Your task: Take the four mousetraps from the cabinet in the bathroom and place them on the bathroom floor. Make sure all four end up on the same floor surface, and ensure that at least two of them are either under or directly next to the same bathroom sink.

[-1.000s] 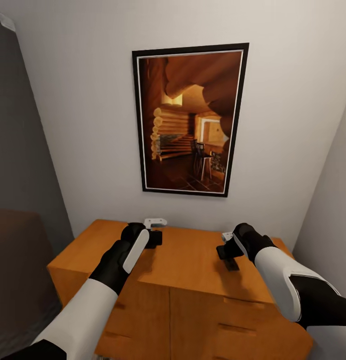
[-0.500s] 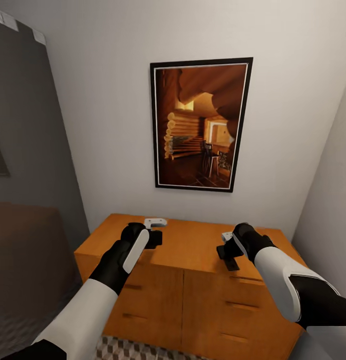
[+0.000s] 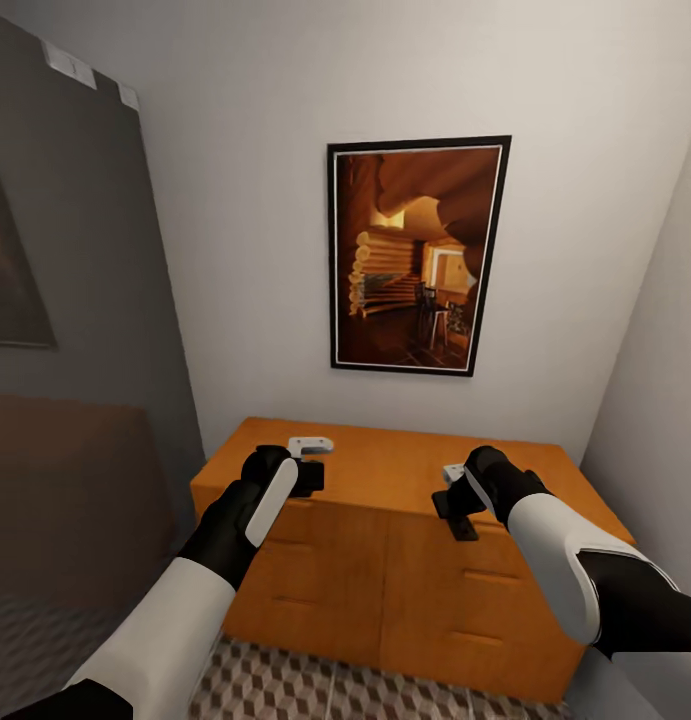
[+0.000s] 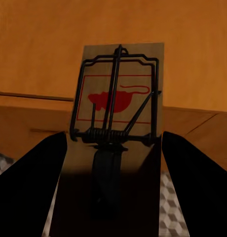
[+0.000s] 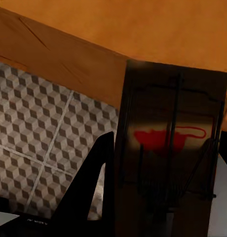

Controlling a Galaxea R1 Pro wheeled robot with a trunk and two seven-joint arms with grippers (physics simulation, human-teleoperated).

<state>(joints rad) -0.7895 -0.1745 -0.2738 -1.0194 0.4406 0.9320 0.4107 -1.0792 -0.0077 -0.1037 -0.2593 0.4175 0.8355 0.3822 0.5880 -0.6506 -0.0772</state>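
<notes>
Head view: both arms are raised before the cabinet (image 3: 385,560); the left claw (image 3: 310,470) is at 9 o'clock of the right claw (image 3: 453,505), and the floor (image 3: 315,690) lies below at 6 o'clock, so each trap must go down.

Left wrist view: the left claw is clenched on a mousetrap (image 4: 118,116), its long axis running along the fingers.

Right wrist view: the right claw is clenched on a second trap (image 5: 170,143), tiles beside it.

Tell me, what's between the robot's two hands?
In the head view, between the left gripper and the right gripper lies only the bare orange top and front of the cabinet. Each wrist view shows a mousetrap held.
</notes>
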